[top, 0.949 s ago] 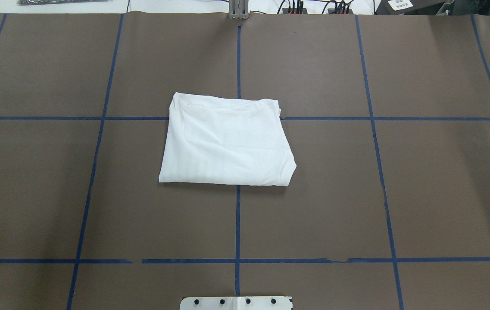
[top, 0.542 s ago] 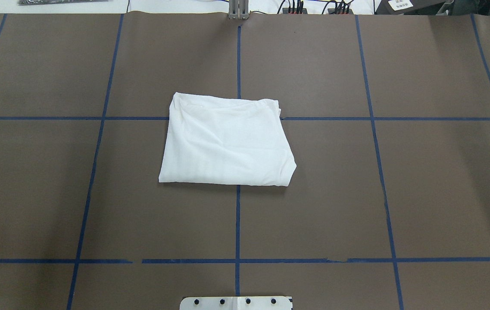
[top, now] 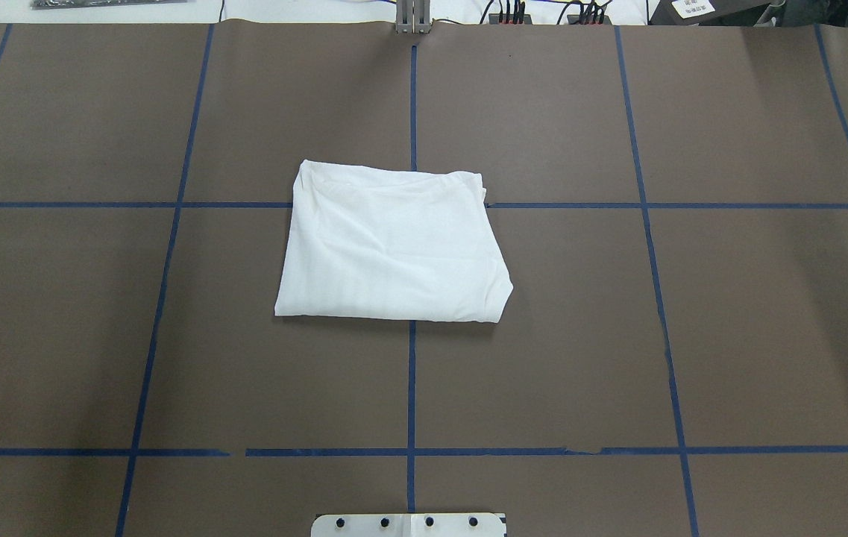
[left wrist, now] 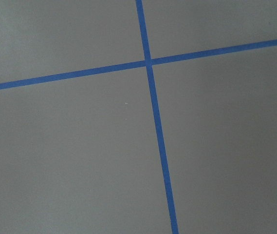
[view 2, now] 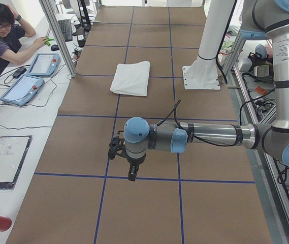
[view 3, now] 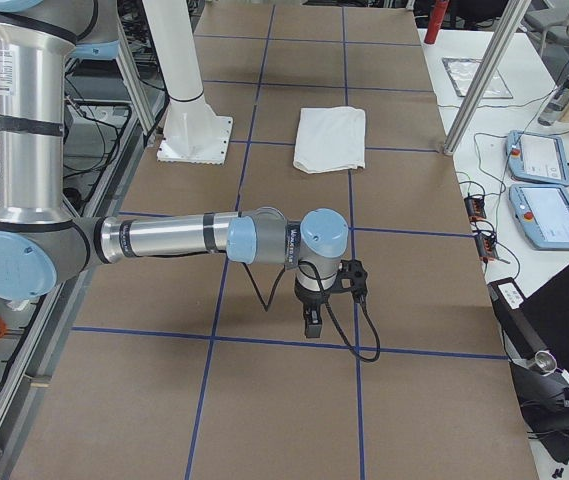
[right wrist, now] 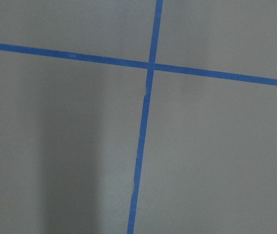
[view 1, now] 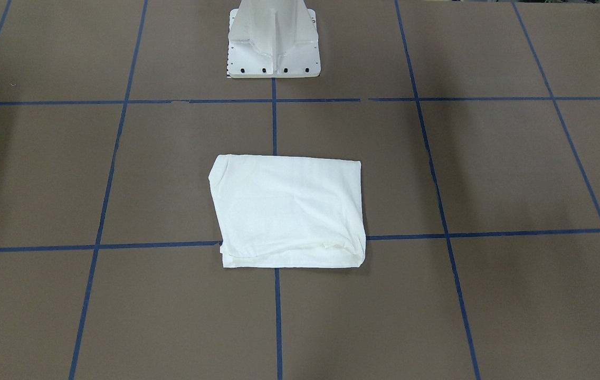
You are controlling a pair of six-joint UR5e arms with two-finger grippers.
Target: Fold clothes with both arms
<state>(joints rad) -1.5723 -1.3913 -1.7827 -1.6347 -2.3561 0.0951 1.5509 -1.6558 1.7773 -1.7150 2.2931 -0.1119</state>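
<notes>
Parking both arms wide, shirt folded at centre

Resting flat mid-table, the white T-shirt (top: 392, 246) is a compact, roughly rectangular packet w/ no sleeve or collar sticking out. It lies over a crossing of the blue tape lines (top: 411, 388), fwd of the white pedestal base (view 1: 274, 53). No print shows on the upper face. From that, folding looks done or nearly so. The edge far from the robot shows a loose lip of layers, and one near corner is a bit rounded.

The left arm (view 2: 210, 134) stretches low toward its end of the table (top: 767, 335), left gripper (view 2: 132, 173) pointing down over the paper, well apart from the shirt. The right arm (view 3: 164, 238) mirrors it at the other end, right gripper (view 3: 311, 322) also pointing down. Prob. held out there so the overhead + front cams get an unblocked look at the result.

Both grippers show only in the side views, so can't tell how wide the jaws stand. Nothing seen hanging from either. Wrist cams show only paper + a tape cross.
</notes>
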